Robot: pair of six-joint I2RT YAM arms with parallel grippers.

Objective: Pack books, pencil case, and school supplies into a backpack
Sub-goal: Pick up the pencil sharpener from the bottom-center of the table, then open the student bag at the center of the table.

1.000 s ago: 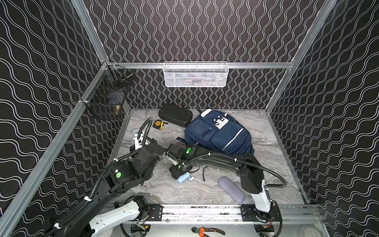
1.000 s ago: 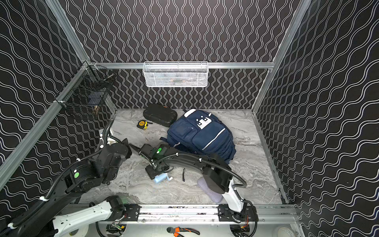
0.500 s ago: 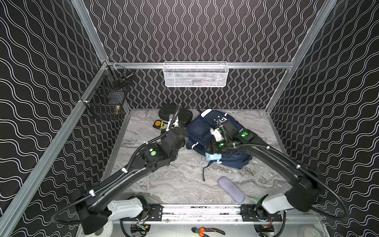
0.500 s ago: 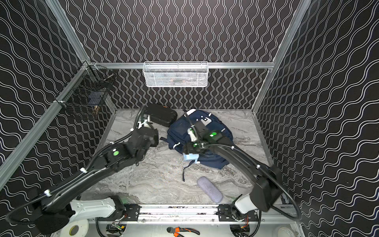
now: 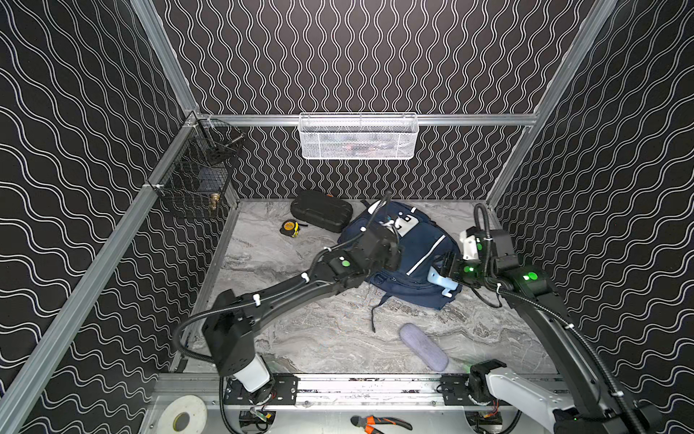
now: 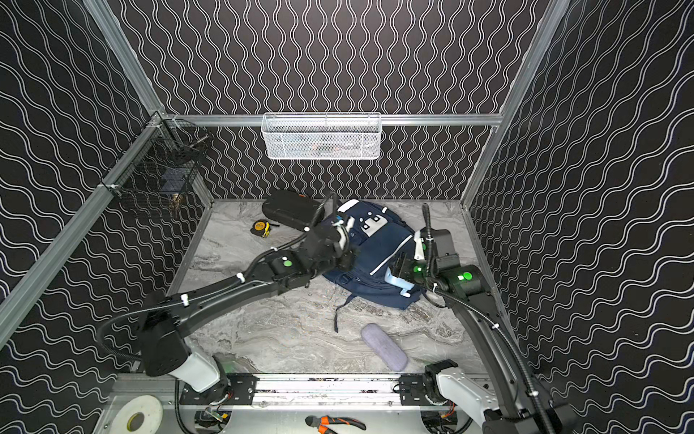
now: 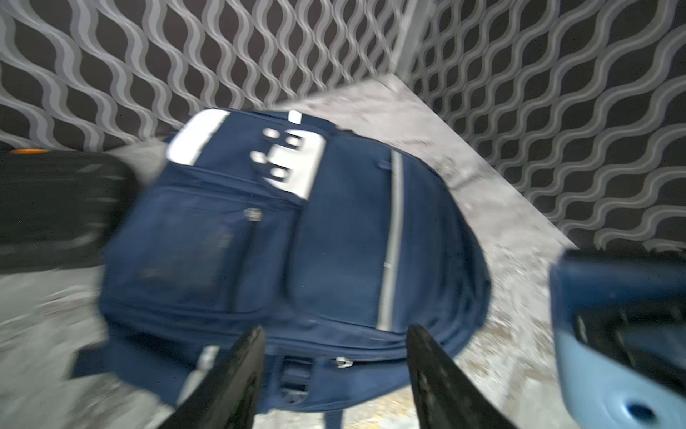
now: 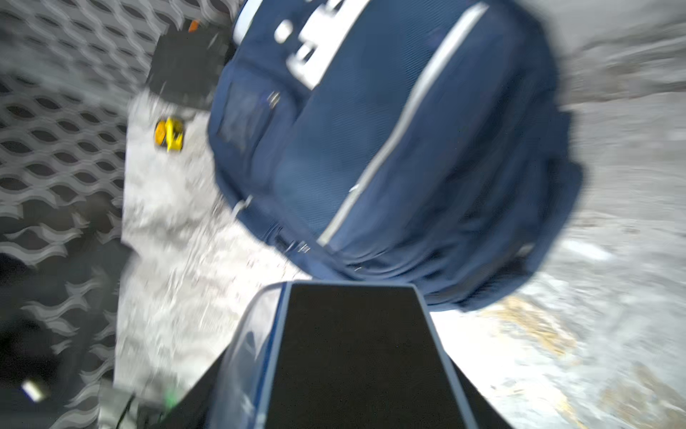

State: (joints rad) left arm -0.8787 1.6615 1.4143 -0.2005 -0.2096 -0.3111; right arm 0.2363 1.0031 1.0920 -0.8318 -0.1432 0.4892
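Note:
The navy backpack lies front up at the back of the table, seen in both top views. My right gripper is shut on the light-blue pencil sharpener, held above the backpack's near right edge; its black face shows at the bottom middle of the right wrist view. My left gripper is open and empty, just above the backpack's near left side. The grey-lavender pencil case lies on the table in front. The books are out of view.
A black ribbed hard case and a yellow tape measure lie left of the backpack. A white wire basket hangs on the back wall, a black one on the left. The backpack's loose strap trails forward.
My right gripper has carried the sharpener from the front left of the table across to the backpack's right side. My left arm has stretched out from the front left to the backpack.

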